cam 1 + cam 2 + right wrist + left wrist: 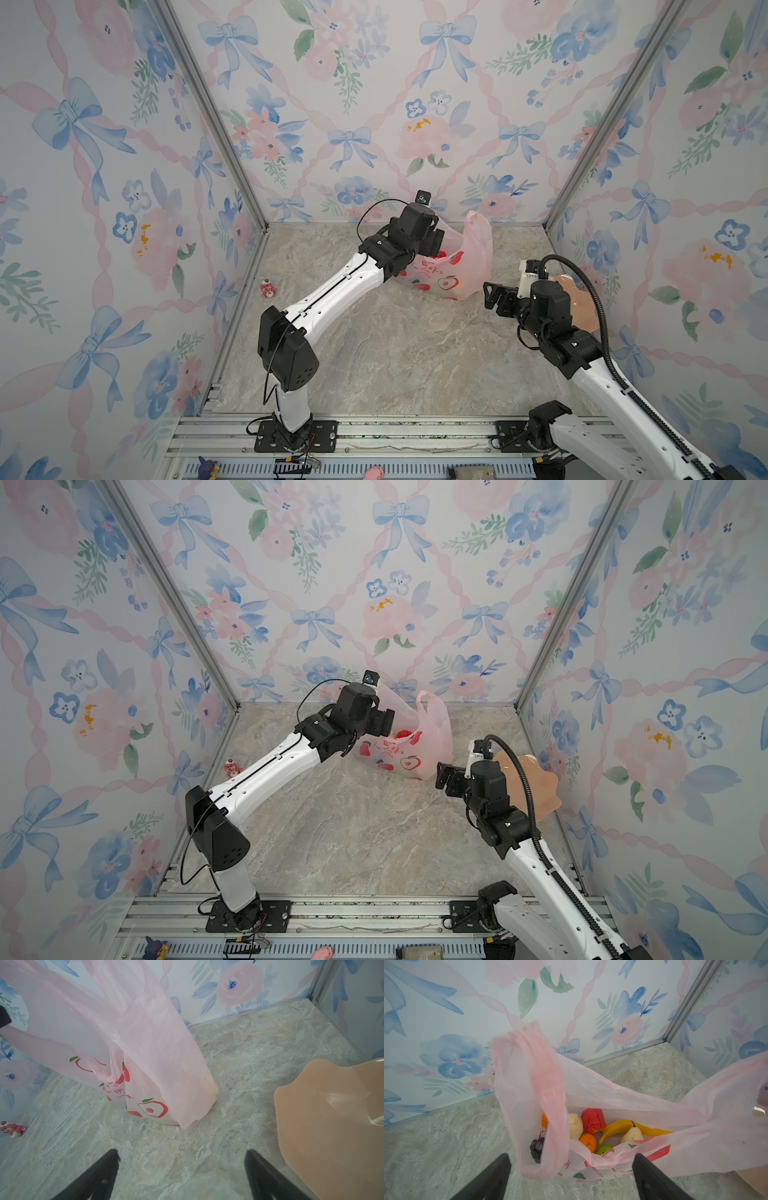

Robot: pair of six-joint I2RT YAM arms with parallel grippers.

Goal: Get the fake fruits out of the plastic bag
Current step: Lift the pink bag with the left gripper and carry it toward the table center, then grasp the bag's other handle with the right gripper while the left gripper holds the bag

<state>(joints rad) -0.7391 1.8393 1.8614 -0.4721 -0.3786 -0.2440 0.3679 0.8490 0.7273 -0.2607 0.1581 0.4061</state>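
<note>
- The plastic bag (455, 266) is standing upright on the marble table (395, 357) near the back wall (374, 124), its long axis running vertically and its mouth facing upward
- The fake fruits (591, 1132) are all lying on the bag's bottom: a red fruit (593, 1120), an orange (588, 1141), a second orange (544, 1120), a pale pear (575, 1126), a green fruit (604, 1149) and a dark grape bunch (536, 1147) are crowding together
- The banana (618, 1126) is lying flat inside the bag, its long axis running roughly along the bag's printed wall; a second pear (632, 1134) is resting against it, stem pointing away from that wall
- The left gripper (571, 1157) is hanging just above the bag's mouth and pointing down into it; its fingers (652, 1178) are standing wide apart, gripping nothing, while a handle loop (542, 1095) is drooping between them
- The right gripper (181, 1152) is hovering well above the table beside the bag, near but apart, aiming at its lower corner; its fingers (97, 1174) are likewise spreading wide around nothing
- A peach scalloped plate (332, 1126) is sitting beside the bag on the right gripper's side, apart from it; a small red-and-white figurine (12, 1128) is lying well apart on the bag's opposite side
</note>
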